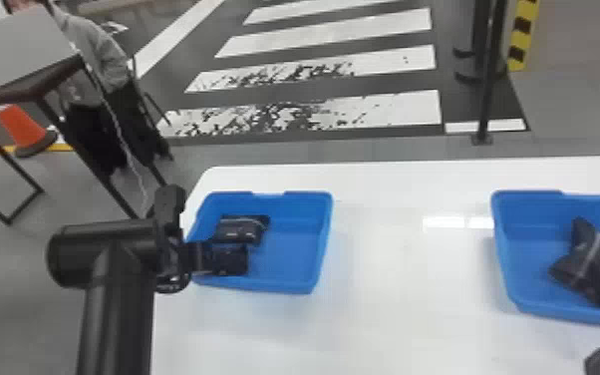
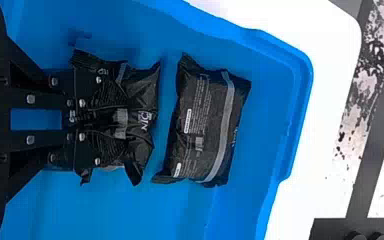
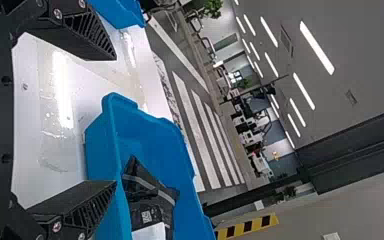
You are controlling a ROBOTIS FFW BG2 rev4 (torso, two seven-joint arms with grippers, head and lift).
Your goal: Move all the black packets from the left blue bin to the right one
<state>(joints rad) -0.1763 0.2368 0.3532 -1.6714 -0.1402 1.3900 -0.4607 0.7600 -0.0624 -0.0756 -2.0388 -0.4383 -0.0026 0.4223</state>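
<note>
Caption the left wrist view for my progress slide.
Left gripper pinching one black packet in the left blue bin, a second packet lying beside it.

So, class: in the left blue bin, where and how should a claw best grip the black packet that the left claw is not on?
Probably across the middle of the packet, from above, one finger along each long side: it lies flat and oblong inside the walled bin, and its pointed corners offer less to hold.
</note>
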